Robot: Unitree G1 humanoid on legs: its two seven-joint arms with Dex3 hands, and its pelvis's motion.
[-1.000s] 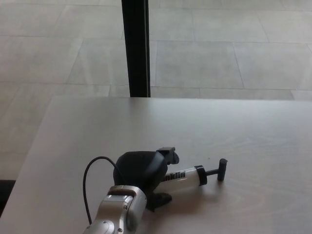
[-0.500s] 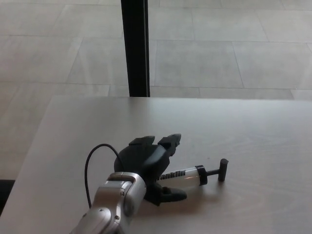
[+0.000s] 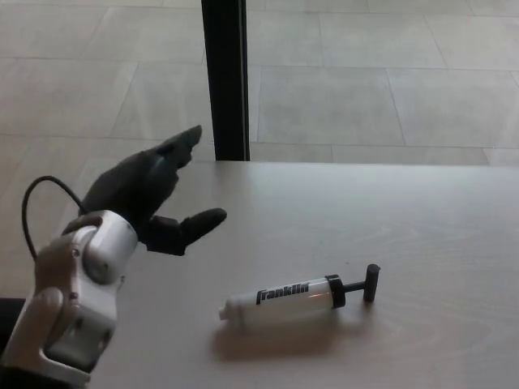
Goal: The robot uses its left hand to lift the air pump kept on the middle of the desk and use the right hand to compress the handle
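Left hand: black three-fingered left hand point(image 3: 150, 194) raised over the desk's left side, fingers spread, holding nothing.
Pump: white cylindrical Franklin air pump point(image 3: 284, 300) lying on pale wooden desk point(image 3: 422, 227), black T-handle point(image 3: 369, 283) pointing right.

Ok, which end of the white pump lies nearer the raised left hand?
The plain rounded end of the white cylindrical air pump, not the black T-handle; the left hand is open.

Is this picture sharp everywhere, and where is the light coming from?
Head view: the air pump is fairly sharp, its lettering legible, with a soft shadow on the desk towards the camera, suggesting light from beyond it. The left hand looks slightly soft at its edges. No strong glare.
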